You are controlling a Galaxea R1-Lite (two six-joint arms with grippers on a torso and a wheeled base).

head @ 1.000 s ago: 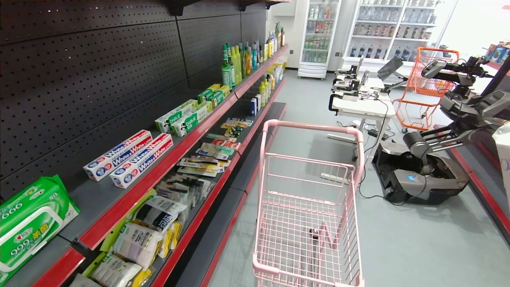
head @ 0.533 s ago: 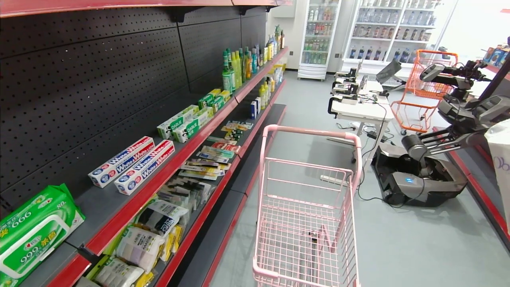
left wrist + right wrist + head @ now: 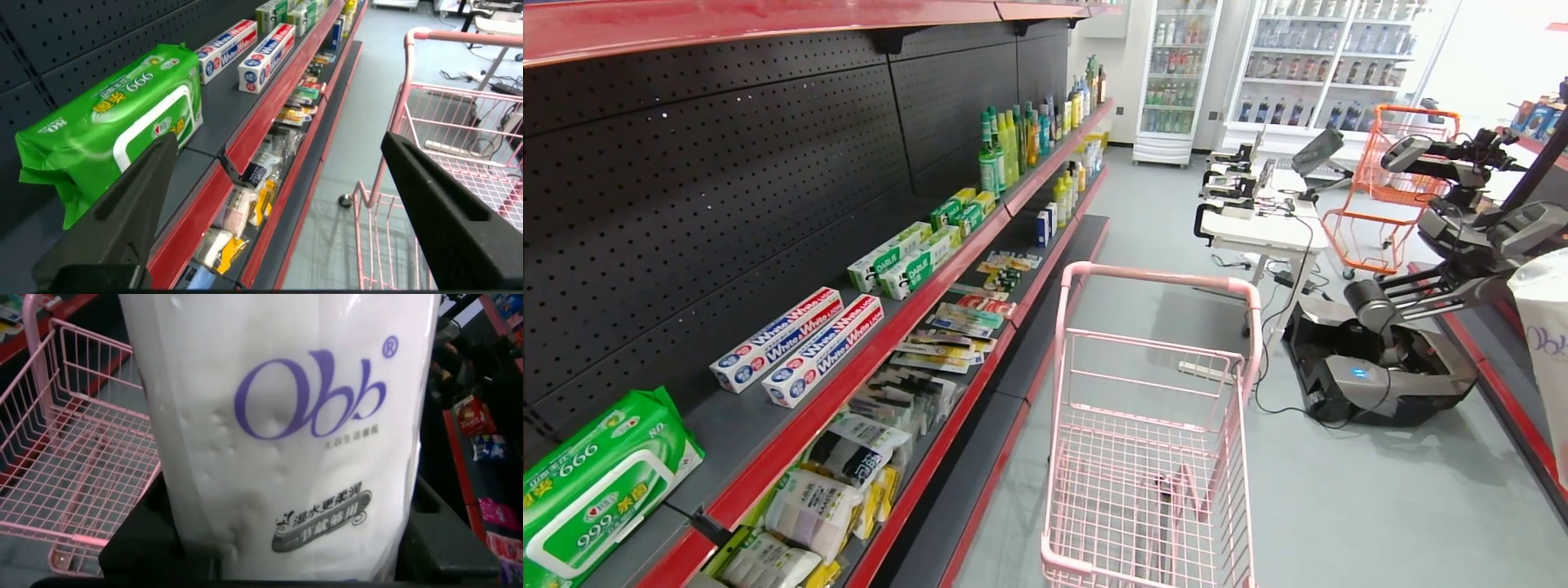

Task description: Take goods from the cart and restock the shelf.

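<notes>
The cart (image 3: 1156, 279) is pink wire in a square grid; the shelf (image 3: 731, 420) has dark grey boards edged in red, backed by black pegboard (image 3: 727, 163) dotted with holes; the wipes (image 3: 600, 490) are green with a white panel; the boxes (image 3: 800, 347) are white with red and blue bands; the pack (image 3: 245, 498) is white with purple lettering; the floor (image 3: 1380, 506) is grey.

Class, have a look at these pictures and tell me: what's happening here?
A robot is restocking in a shop aisle. Its right gripper grips a white pack, off to the right of the pink cart. Its left gripper is open and empty, near the green wipes pack lying on the shelf.
</notes>
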